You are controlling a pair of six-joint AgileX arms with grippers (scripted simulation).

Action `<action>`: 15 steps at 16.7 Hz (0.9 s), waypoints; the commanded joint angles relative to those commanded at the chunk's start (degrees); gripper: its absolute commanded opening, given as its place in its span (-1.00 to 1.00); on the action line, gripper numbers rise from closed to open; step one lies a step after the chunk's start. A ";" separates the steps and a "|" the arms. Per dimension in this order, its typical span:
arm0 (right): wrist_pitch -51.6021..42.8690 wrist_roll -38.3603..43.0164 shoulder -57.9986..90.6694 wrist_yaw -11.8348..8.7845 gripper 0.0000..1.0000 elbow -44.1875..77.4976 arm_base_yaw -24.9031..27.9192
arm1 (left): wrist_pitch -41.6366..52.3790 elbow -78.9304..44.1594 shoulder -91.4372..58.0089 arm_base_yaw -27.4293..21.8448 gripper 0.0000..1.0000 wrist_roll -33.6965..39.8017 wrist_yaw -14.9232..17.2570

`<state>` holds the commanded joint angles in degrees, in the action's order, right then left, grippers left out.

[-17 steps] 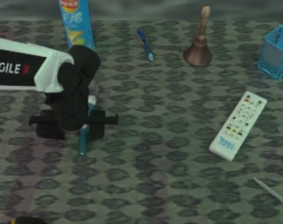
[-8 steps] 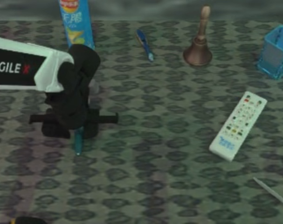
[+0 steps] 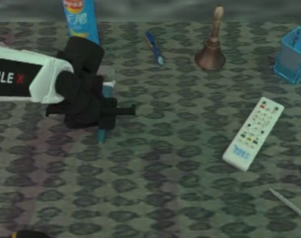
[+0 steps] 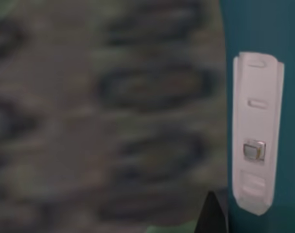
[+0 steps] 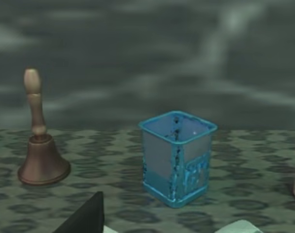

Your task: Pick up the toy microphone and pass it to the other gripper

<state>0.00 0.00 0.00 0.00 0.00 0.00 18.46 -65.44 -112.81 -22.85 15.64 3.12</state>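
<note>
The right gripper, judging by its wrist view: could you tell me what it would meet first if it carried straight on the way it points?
Most likely the blue square cup, which stands almost dead ahead of the right gripper. The bell stands off to one side. Depth is hard to judge, so it might pass above the cup.

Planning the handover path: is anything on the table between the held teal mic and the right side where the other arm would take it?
Nothing visible blocks it. The left gripper holds the teal-handled toy microphone; bare patterned table lies rightward until the white remote control. The brass bell and blue toothbrush-like stick sit farther back.
</note>
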 joint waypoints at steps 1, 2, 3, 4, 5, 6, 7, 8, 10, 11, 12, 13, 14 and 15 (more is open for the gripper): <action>0.00 0.00 0.00 0.00 1.00 0.00 0.00 | -4.59 1.14 0.71 0.09 -1.00 -1.06 1.53; 0.00 0.00 0.00 0.00 1.00 0.00 0.00 | -9.68 2.45 1.49 0.20 -1.00 -2.19 3.16; 0.00 0.00 0.00 0.00 1.00 0.00 0.00 | -15.15 3.89 2.35 0.32 -1.00 -3.37 4.86; 0.00 0.00 0.00 0.00 1.00 0.00 0.00 | -20.87 5.47 3.35 0.46 -1.00 -4.60 6.61; 0.00 0.00 0.00 0.00 1.00 0.00 0.00 | -26.67 7.12 4.47 0.62 -1.00 -5.86 8.39; 0.00 0.00 0.00 0.00 1.00 0.00 0.00 | -32.43 8.81 5.70 0.80 -1.00 -7.13 10.16; 0.00 0.00 0.00 0.00 1.00 0.00 0.00 | -38.01 10.49 7.06 0.99 -1.00 -8.39 11.90; 0.00 0.00 0.00 0.00 1.00 0.00 0.00 | -43.29 12.13 8.54 1.20 -1.00 -9.64 13.60; 0.00 0.00 0.00 0.00 1.00 0.00 0.00 | -52.39 15.01 11.65 1.62 -1.00 -12.02 16.71; 0.00 0.00 0.00 0.00 1.00 0.00 0.00 | -56.12 16.20 13.16 1.81 -1.00 -13.11 18.09; 0.00 0.00 0.00 0.00 1.00 0.00 0.00 | -59.30 17.19 14.59 1.97 -1.00 -14.10 19.32; 0.00 0.00 0.00 0.00 1.00 0.00 0.00 | -61.91 17.98 15.88 2.11 -1.00 -14.98 20.39; 0.00 0.00 0.00 0.00 1.00 0.00 0.00 | -63.91 18.57 16.94 2.22 -1.00 -15.70 21.25; 0.00 0.00 0.00 0.00 1.00 0.00 0.00 | -65.29 18.97 17.74 2.31 -1.00 -16.23 21.88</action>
<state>0.00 0.00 0.00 0.00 0.00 0.00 -46.83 -46.47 -95.07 -20.54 -0.60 25.00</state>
